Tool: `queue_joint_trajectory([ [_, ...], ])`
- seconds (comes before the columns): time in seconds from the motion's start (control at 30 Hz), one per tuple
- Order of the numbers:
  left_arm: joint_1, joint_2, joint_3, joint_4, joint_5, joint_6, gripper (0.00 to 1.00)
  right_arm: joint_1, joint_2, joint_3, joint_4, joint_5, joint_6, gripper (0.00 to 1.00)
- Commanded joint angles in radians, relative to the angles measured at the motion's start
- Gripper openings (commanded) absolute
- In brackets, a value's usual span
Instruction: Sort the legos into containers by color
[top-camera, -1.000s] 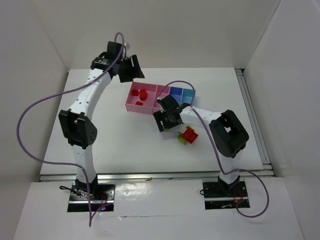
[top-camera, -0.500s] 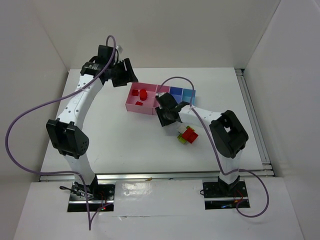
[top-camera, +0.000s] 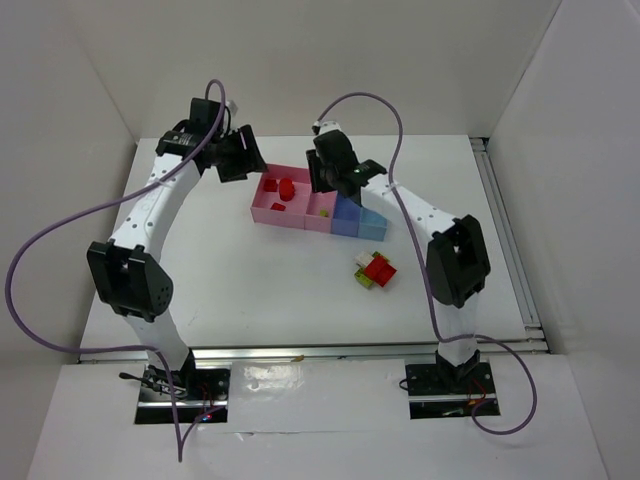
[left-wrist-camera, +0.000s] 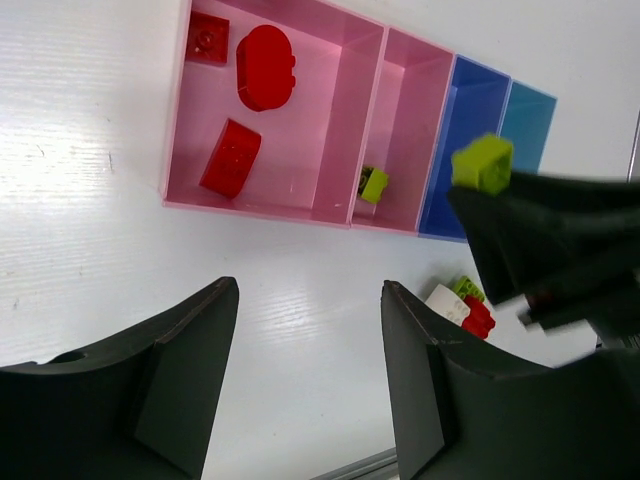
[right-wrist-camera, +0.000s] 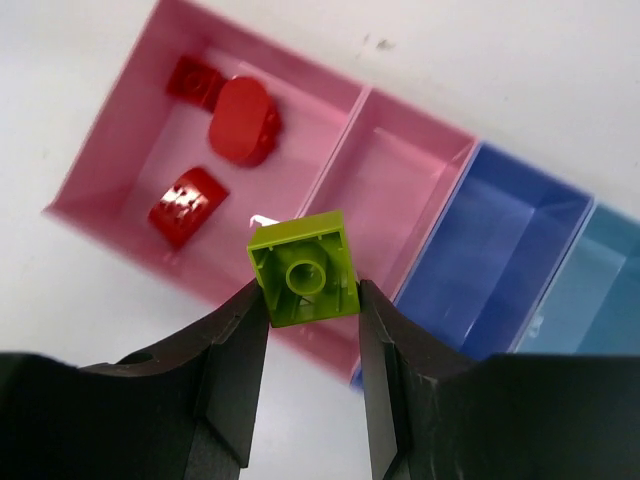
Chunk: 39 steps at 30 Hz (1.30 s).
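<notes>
Loose legos (top-camera: 375, 270) (red, yel-green, white) on surface (top-camera: 250, 290), 5 o'clock of bin row (top-camera: 350, 218). Step looks like drop-off: R pincer (right-wrist-camera: 307, 298) pinching yel-green brick (right-wrist-camera: 303, 268) above narrow pink bin (right-wrist-camera: 400, 190), which holds a matching brick (left-wrist-camera: 373, 183); red pcs (left-wrist-camera: 265, 68) in wide pink bin (left-wrist-camera: 300, 150). Next prob: spread jaws, release. L pincer (left-wrist-camera: 308, 290) spread, empty, 10 o'clock of row.

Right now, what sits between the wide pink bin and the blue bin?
A narrower pink bin holding one yellow-green brick, clearest in the left wrist view.
</notes>
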<state>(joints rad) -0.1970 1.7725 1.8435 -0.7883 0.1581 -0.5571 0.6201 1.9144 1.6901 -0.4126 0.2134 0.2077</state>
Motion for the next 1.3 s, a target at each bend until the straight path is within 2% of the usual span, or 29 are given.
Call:
queue_joint_trajectory([
  [0.0, 0.001, -0.050, -0.015, 0.024, 0.029, -0.015, 0.70, -0.019, 0.118, 0.111, -0.032, 0.047, -0.001, 0.42],
  [0.13, 0.001, -0.071, -0.039, 0.024, 0.029, -0.015, 0.70, -0.028, 0.190, 0.183, -0.041, 0.047, -0.010, 0.45],
  [0.2, 0.001, -0.082, -0.050, 0.024, 0.020, -0.015, 0.70, -0.039, 0.212, 0.203, -0.041, 0.070, -0.010, 0.56],
  [0.23, 0.001, -0.082, -0.050, 0.024, 0.020, -0.006, 0.70, -0.039, 0.212, 0.213, -0.041, 0.070, 0.001, 0.59],
  [0.3, 0.001, -0.093, -0.059, 0.024, 0.011, -0.006, 0.70, -0.039, 0.212, 0.204, -0.041, 0.060, 0.001, 0.74],
  [0.37, 0.001, -0.093, -0.059, 0.024, 0.011, -0.006, 0.70, -0.039, 0.202, 0.194, -0.041, 0.049, 0.001, 0.81],
  [0.47, 0.001, -0.093, -0.059, 0.024, 0.011, -0.006, 0.70, -0.039, 0.144, 0.145, -0.041, 0.067, 0.012, 0.81],
  [0.57, 0.001, -0.093, -0.059, 0.024, 0.020, -0.006, 0.70, -0.039, 0.031, 0.068, -0.018, 0.089, 0.035, 0.71],
  [0.67, -0.022, -0.093, -0.059, 0.024, -0.006, 0.014, 0.70, -0.062, -0.113, -0.079, -0.018, 0.098, 0.062, 0.66],
  [0.77, -0.068, -0.102, -0.078, 0.014, -0.038, 0.037, 0.70, -0.074, -0.271, -0.257, -0.070, 0.119, 0.076, 0.64],
  [0.87, -0.096, -0.102, -0.118, 0.014, -0.026, 0.046, 0.68, -0.083, -0.410, -0.455, -0.177, 0.057, 0.111, 0.73],
  [0.93, -0.110, -0.090, -0.127, 0.014, -0.016, 0.046, 0.68, -0.083, -0.465, -0.515, -0.233, 0.038, 0.151, 0.84],
  [1.0, -0.136, -0.090, -0.127, 0.014, -0.015, 0.046, 0.68, -0.083, -0.531, -0.564, -0.282, 0.006, 0.205, 0.88],
  [1.13, -0.160, -0.070, -0.127, 0.014, -0.006, 0.025, 0.68, -0.083, -0.607, -0.671, -0.308, -0.046, 0.401, 0.88],
  [1.27, -0.215, -0.048, -0.107, 0.014, 0.014, 0.039, 0.67, -0.083, -0.654, -0.731, -0.281, -0.066, 0.473, 0.87],
])
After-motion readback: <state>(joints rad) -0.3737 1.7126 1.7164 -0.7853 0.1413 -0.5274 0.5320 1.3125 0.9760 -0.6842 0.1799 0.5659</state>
